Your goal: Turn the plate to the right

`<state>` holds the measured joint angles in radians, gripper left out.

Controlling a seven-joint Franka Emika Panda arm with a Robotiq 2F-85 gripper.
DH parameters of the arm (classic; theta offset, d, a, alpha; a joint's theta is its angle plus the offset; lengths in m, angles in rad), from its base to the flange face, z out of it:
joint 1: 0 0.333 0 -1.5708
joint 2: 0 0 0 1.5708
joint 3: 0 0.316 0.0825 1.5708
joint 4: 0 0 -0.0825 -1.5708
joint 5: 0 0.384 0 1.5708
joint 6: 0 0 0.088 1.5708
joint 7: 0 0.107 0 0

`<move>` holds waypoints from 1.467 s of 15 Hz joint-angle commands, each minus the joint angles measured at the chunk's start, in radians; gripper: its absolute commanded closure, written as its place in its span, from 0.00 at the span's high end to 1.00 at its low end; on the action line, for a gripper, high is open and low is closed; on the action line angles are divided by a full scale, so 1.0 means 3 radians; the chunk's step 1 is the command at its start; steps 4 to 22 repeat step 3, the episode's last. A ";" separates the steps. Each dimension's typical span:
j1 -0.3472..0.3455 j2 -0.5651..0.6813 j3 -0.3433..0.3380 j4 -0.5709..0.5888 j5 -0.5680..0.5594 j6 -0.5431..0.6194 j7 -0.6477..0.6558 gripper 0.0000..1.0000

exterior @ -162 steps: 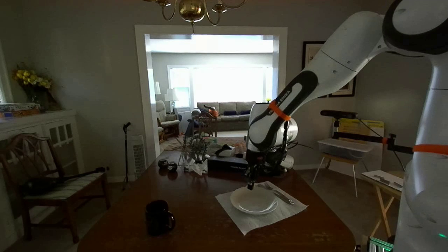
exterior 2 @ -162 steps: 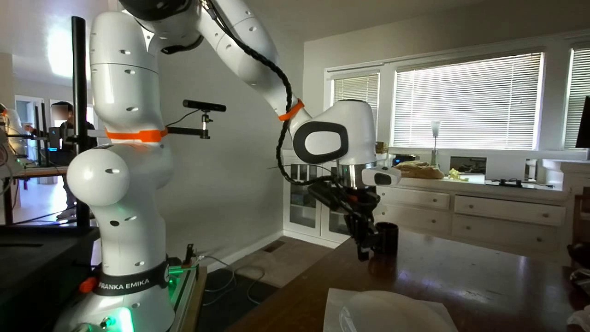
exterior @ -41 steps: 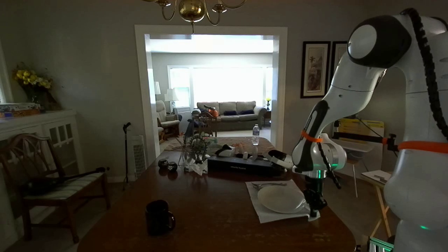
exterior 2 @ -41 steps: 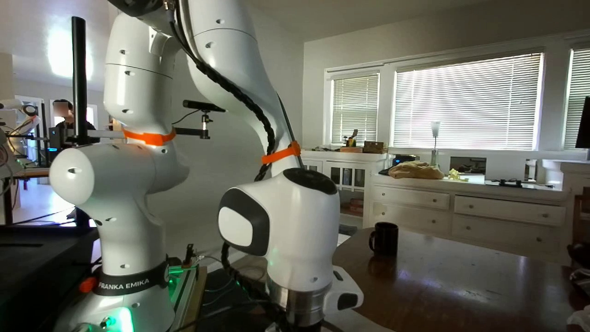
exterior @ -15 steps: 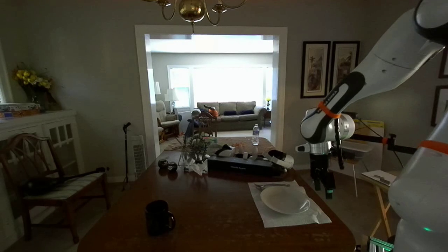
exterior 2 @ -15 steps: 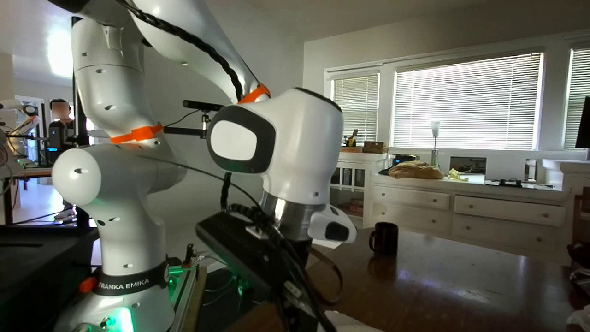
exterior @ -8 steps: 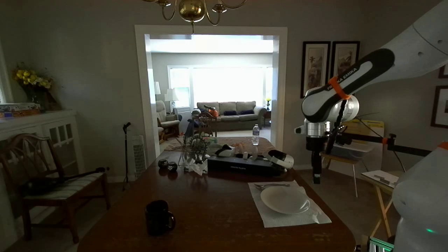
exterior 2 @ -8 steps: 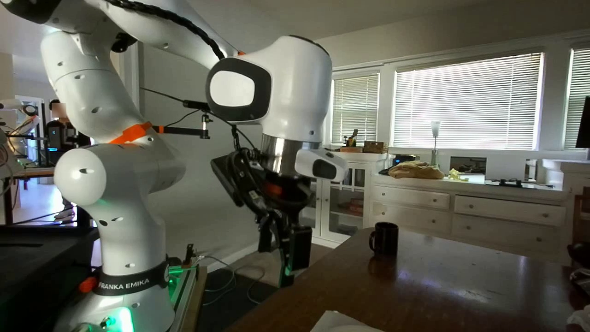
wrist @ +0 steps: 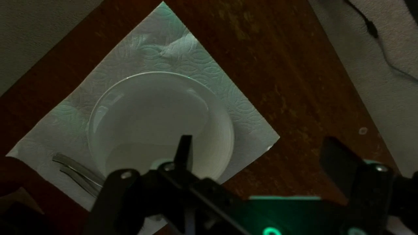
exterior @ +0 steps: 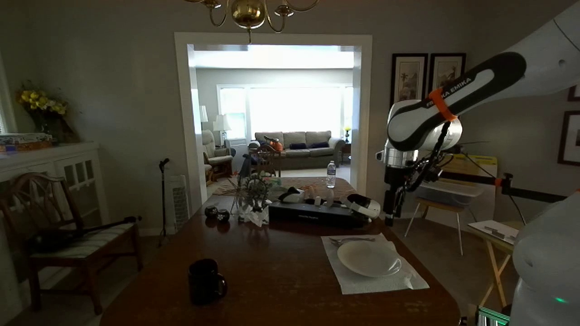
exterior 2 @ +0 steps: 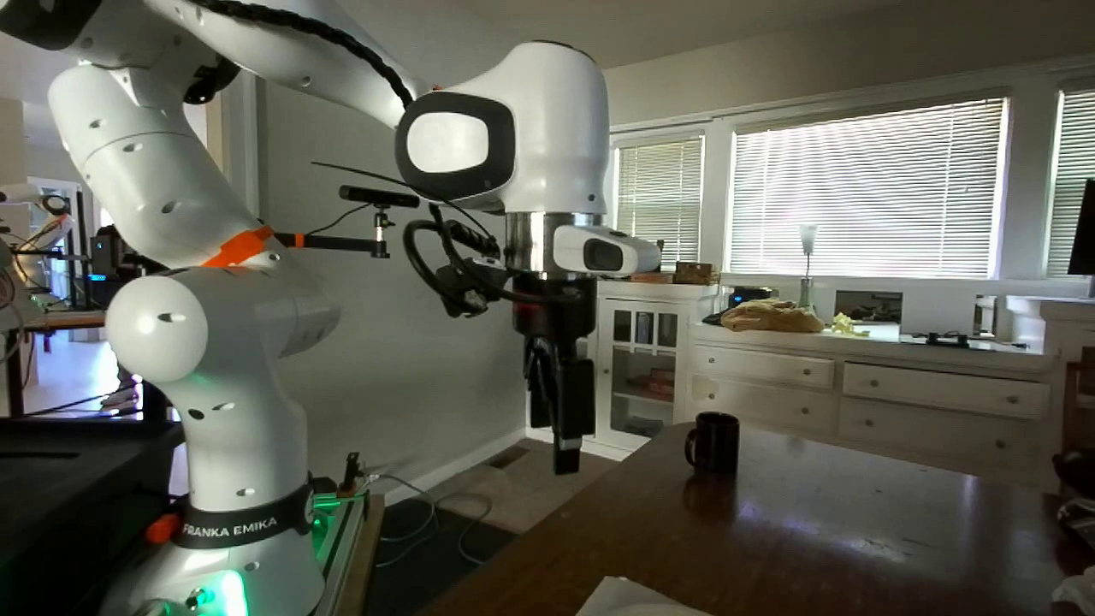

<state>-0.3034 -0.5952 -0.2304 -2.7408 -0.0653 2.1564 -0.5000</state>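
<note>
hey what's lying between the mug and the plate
In an exterior view, only tabletop, then a strip of paper towel, lies between the mug and the plate.

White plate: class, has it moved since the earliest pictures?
Yes: in an exterior view, the plate has shifted rightward, farther from the black mug.

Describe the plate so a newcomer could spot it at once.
Find the brown wooden table. In an exterior view, a pale paper sheet lies toward its right edge. The plate rests on that sheet: the round, glossy white dish, unlike the four-cornered paper beneath and the slim metal cutlery beside it.
</note>
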 commanded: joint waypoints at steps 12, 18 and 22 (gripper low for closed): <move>0.0117 -0.0017 -0.0115 0.0003 -0.0079 -0.0008 0.0082 1.00; 0.0117 -0.0017 -0.0115 0.0003 -0.0079 -0.0008 0.0082 1.00; 0.0117 -0.0017 -0.0115 0.0003 -0.0079 -0.0008 0.0082 1.00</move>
